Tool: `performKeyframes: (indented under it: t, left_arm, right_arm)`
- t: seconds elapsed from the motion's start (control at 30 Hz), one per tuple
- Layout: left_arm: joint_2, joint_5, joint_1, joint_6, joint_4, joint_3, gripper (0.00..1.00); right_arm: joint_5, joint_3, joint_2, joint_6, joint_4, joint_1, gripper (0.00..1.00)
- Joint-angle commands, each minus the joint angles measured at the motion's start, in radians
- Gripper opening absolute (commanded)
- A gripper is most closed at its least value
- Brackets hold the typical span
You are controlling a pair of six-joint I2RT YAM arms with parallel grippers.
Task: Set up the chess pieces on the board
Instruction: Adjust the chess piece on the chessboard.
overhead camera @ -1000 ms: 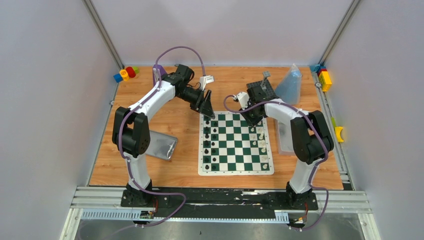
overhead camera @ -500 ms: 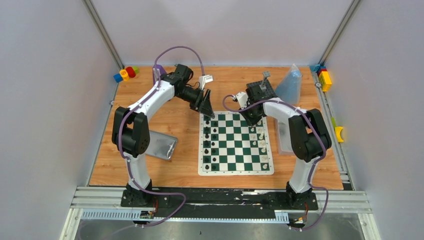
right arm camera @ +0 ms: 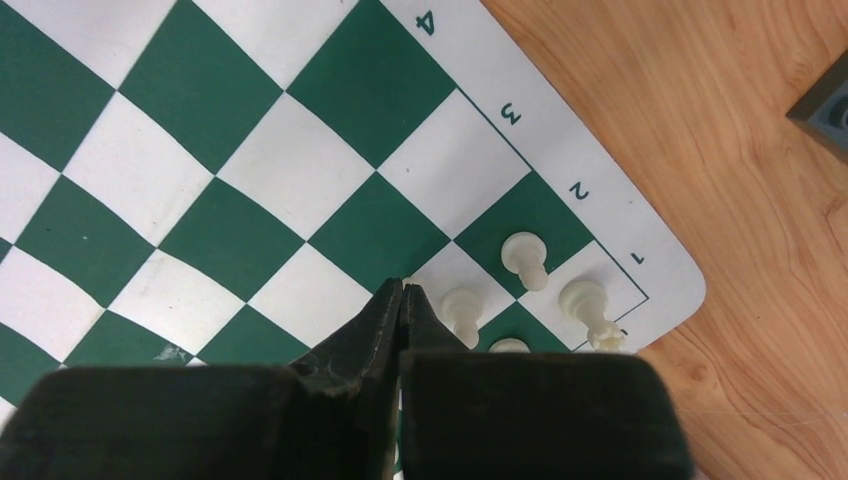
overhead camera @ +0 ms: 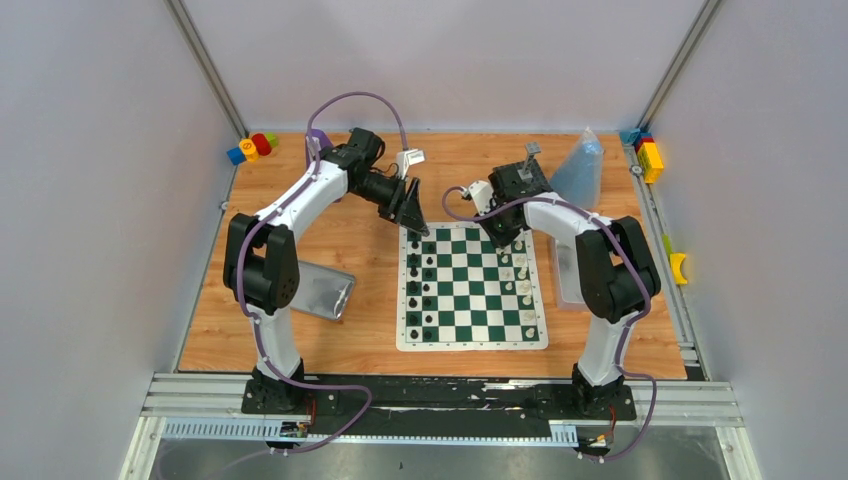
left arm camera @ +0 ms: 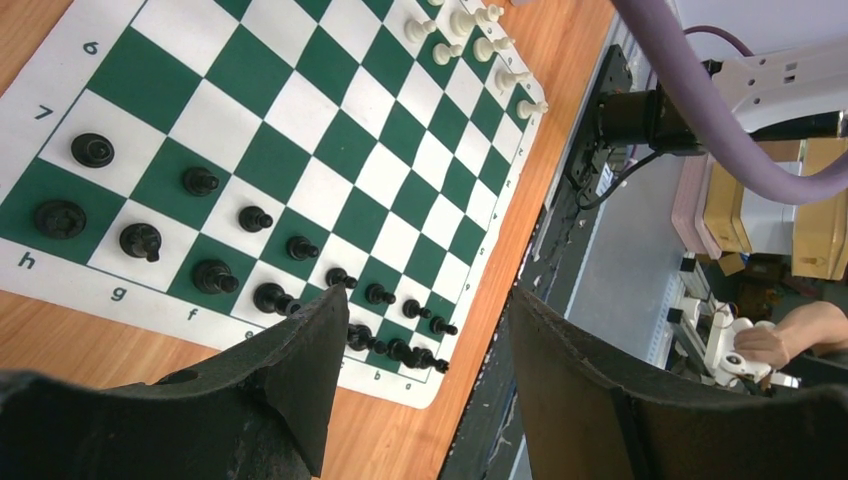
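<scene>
Silver tin (overhead camera: 325, 290) on the wooden table (overhead camera: 362, 265), colourful blocks (overhead camera: 251, 148) at the far-left corner, clear bag (overhead camera: 580, 170) far right

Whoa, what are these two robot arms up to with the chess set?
They are setting up a chess board. Two rows of black pieces stand along its left side, white pieces along its right. The left pincer hovers open and empty above the black side. The right pincer is shut, nothing visible in it, beside the white pieces.

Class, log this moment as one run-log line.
left gripper open, empty | right gripper shut over board | black pieces, white pieces on board
</scene>
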Motion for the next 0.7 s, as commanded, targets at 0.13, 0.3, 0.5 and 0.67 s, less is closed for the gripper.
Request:
performKeyframes:
  t: [0.13, 0.3, 0.5, 0.67]
  left_arm:
    - [-0.030, 0.022, 0.014, 0.014, -0.002, 0.006, 0.68]
    - [-0.033, 0.023, 0.016, 0.015, -0.002, 0.003, 0.68]
    - [-0.032, 0.025, 0.018, 0.014, -0.001, 0.002, 0.68]
    - [-0.029, 0.027, 0.019, 0.014, 0.000, 0.003, 0.68]
  right_arm:
    - [-0.019, 0.055, -0.009, -0.003, -0.010, 0.006, 0.04]
    - [0.008, 0.049, 0.002, -0.015, -0.008, 0.005, 0.17]
    - [0.030, 0.042, 0.007, -0.026, -0.009, 0.006, 0.20]
    - [0.038, 0.044, 0.020, -0.034, -0.008, 0.005, 0.20]
